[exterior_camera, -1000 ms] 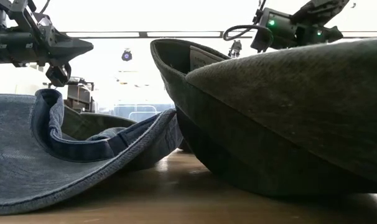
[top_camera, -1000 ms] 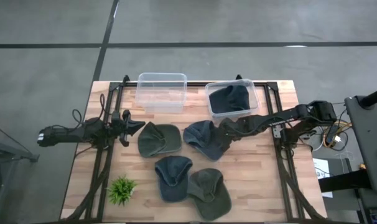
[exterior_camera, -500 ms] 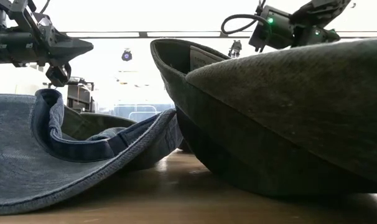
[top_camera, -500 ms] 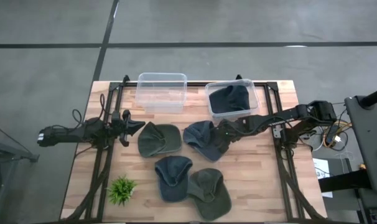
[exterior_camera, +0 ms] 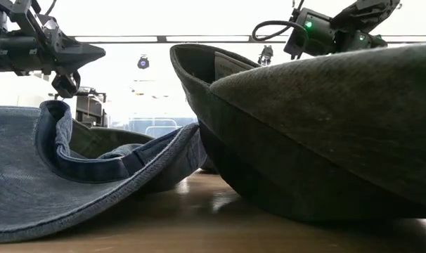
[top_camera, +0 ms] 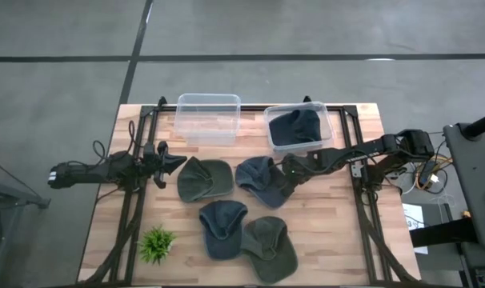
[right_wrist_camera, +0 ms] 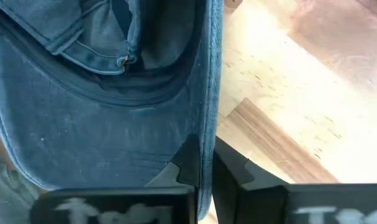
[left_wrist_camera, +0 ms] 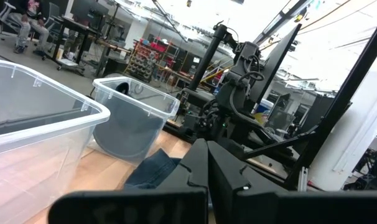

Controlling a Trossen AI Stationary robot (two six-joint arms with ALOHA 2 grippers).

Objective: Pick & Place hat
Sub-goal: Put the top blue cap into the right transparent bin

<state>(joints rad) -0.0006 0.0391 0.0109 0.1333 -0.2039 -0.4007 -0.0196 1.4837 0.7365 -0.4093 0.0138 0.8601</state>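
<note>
Pinching the brim of the blue denim cap.
Right gripper point(right_wrist_camera: 204, 163) is clamped on blue denim cap point(top_camera: 261, 178) at mid-table, the filled bin point(top_camera: 299, 126) just behind it; left gripper point(top_camera: 175, 162), clenched empty, waits beside the green cap point(top_camera: 204, 179).

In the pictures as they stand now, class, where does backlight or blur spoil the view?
Low view: the bright room behind leaves the near green hat and the blue hat dark and soft. Right wrist view: the right gripper, shut on the blue hat brim, is blurred along the edge. Left wrist view: the ceiling washes out white above the clear bins. High view: even light.
</note>
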